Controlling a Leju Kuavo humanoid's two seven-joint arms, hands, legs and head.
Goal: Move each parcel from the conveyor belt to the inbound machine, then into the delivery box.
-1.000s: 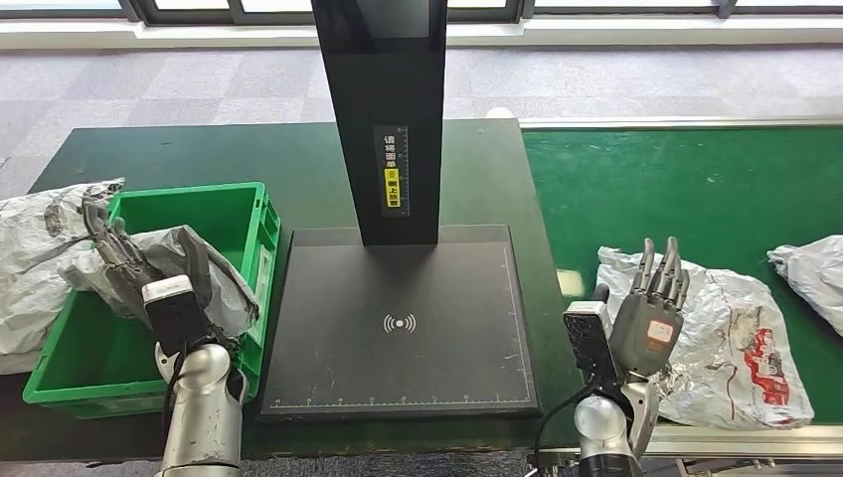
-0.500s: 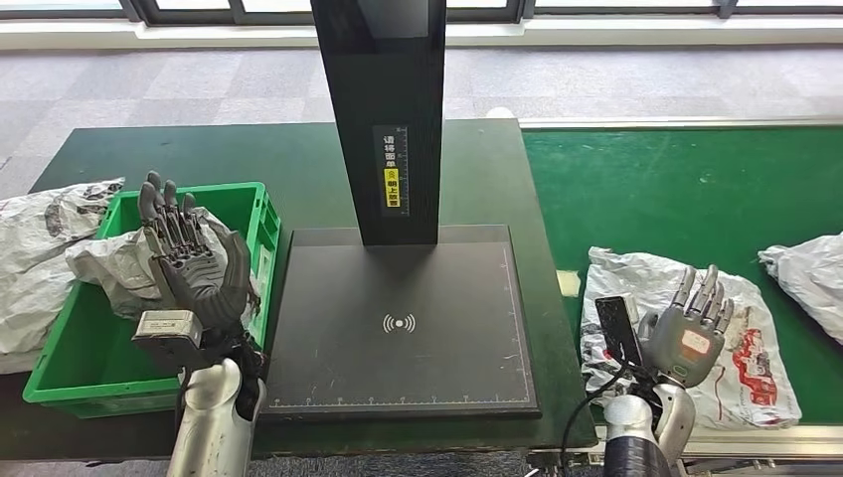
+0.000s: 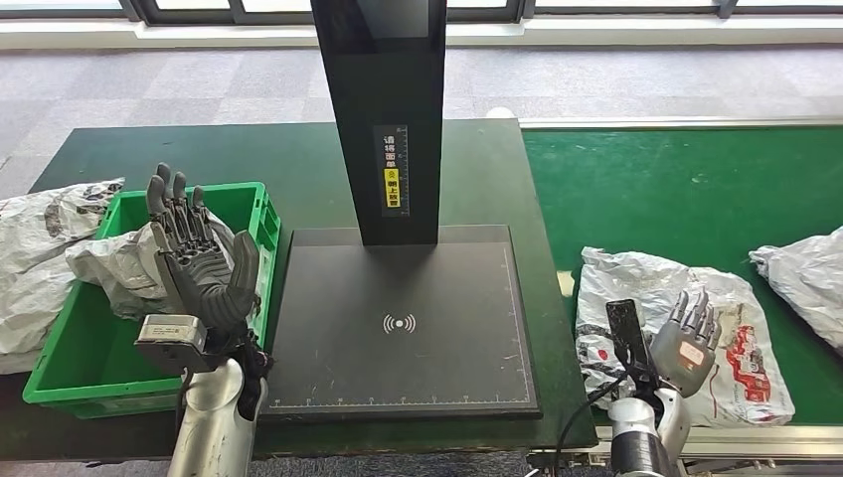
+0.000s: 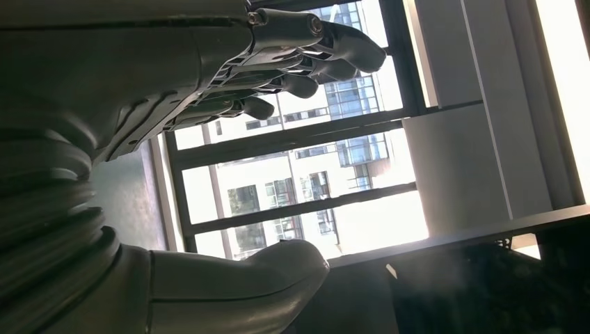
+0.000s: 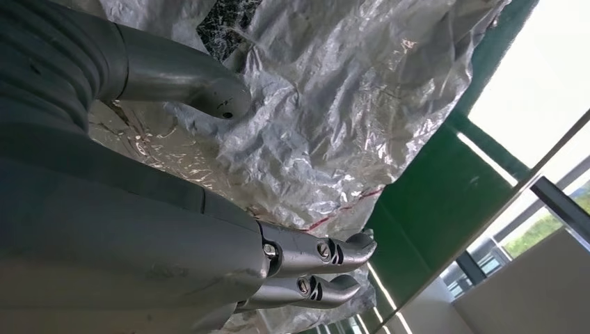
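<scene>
The parcel (image 3: 686, 323) next in turn lies flat on the green conveyor belt (image 3: 676, 189), at its near edge, just beside the black inbound machine (image 3: 398, 328). It is a grey plastic mailing bag, crinkled and shiny, so I judge it light, soft and a little slippery; it will sag when it is lifted. A good place to take hold seems to be a raised fold near the edge closest to the machine, where the film can be pinched.

The right hand (image 3: 691, 333) hangs over the near part of this parcel, its fingers (image 5: 334, 254) apart and holding nothing; whether they touch the film I cannot tell. The left hand (image 3: 194, 258) is raised above the green delivery box (image 3: 70, 373), palm up, fingers spread and empty. A parcel in the box (image 3: 119, 268) lies under it. A further parcel (image 3: 805, 283) waits on the belt.
</scene>
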